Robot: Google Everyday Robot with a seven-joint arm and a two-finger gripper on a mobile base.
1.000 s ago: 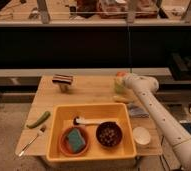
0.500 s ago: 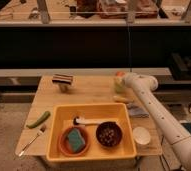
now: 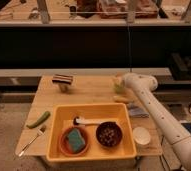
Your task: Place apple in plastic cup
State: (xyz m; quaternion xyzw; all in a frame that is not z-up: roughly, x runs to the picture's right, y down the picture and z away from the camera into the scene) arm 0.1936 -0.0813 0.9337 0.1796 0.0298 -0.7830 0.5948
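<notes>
The pale yellow-green plastic cup [image 3: 119, 87] stands at the back right of the wooden table [image 3: 91, 95]. My white arm [image 3: 156, 112] reaches in from the lower right. Its gripper [image 3: 122, 84] is right at the cup, partly over it. The apple shows only in part; the gripper end covers the rest at the cup.
A yellow tub [image 3: 91, 150] at the table front holds a white brush [image 3: 91, 120], an orange bowl with a teal sponge [image 3: 75, 140] and a dark bowl [image 3: 109, 134]. A white cup [image 3: 141, 135], a green vegetable [image 3: 39, 119], a utensil [image 3: 30, 142] and a striped object [image 3: 63, 80] lie around.
</notes>
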